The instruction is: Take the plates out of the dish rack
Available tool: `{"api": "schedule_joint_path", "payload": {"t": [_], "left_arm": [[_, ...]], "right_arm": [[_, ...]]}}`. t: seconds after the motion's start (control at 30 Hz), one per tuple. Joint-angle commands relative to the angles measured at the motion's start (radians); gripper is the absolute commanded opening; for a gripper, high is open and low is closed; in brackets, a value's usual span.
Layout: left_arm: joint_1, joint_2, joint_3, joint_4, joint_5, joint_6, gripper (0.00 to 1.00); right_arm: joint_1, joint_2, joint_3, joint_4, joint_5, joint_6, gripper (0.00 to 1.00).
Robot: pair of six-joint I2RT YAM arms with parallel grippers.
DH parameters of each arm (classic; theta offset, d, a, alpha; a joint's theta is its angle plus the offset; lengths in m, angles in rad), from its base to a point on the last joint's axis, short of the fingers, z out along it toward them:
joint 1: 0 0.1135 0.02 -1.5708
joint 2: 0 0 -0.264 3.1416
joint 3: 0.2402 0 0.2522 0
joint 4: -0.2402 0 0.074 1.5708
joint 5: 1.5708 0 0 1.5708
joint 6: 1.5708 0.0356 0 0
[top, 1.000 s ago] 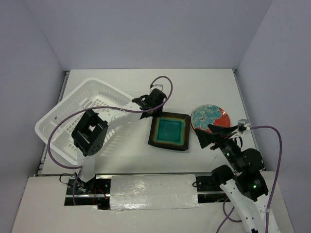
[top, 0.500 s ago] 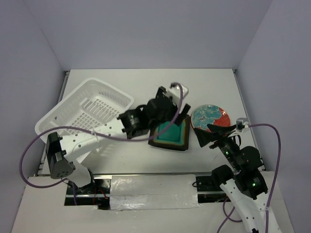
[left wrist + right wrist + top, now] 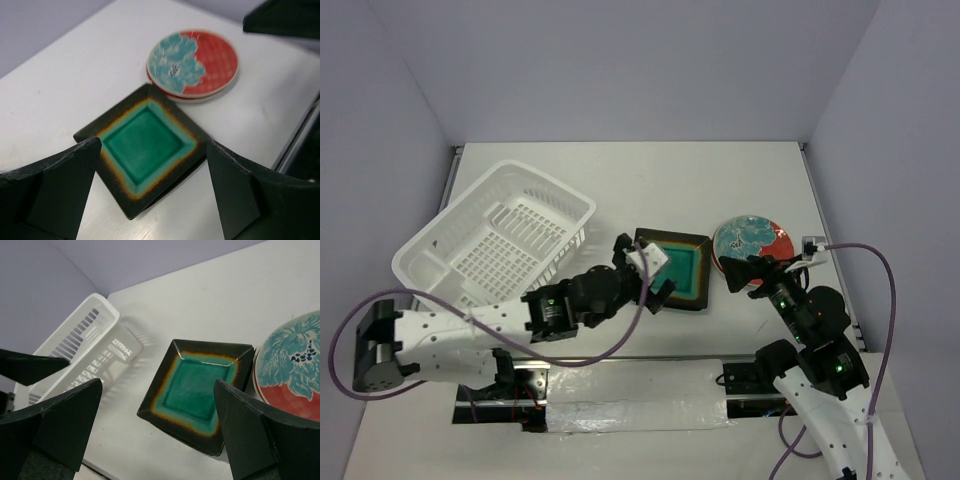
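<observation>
**Both pincers open beside two plates on the tabletop**

The square teal-green plate [image 3: 678, 268] lay flat on the white tabletop [image 3: 620, 180], dark rim up. It serves as the landmark here.

The round red plate [image 3: 752, 240], with its mottled teal-blue pattern, lay flat just to the right of the square plate and a little farther back. Its rim met the square plate's far right corner. The views did not settle whether it touched the corner or overlapped it.

The dish rack [image 3: 495, 240] stood well to the left of the square plate, set askew on the tabletop, its gridded floor and slotted walls in plain sight.

The left pincer [image 3: 152, 147] was at the square plate's left edge, on an arm stretched high over the tabletop from the near left. Its jaws were spread wide and gripped nothing. In the wrist view the plate showed between the two fingers [image 3: 65, 185]. Neither finger touched the rim.

The right pincer [image 3: 158, 385] was to the right of the square plate, at the near side of the round plate. Its jaws were also wide apart and held nothing.
</observation>
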Motion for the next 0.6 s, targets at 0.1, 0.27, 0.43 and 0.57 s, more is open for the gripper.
{"api": "schedule_joint_path", "payload": {"t": [0.1,0.27,0.43,0.57], "left_arm": [[-0.014,-0.237,-0.14,0.276,-0.069,0.017,1.0],[-0.016,-0.302,-0.186,0.315,-0.055,0.019,1.0],[-0.017,-0.317,-0.197,0.324,-0.067,0.024,0.99],[-0.017,-0.316,-0.197,0.325,-0.07,0.022,1.0]], "right_arm": [[0.003,-0.097,0.053,-0.003,0.071,-0.029,1.0],[0.005,-0.132,0.04,0.017,0.072,-0.036,1.0],[0.005,-0.131,0.044,0.008,0.098,-0.027,1.0],[0.003,-0.122,0.05,0.001,0.104,-0.024,1.0]]}}
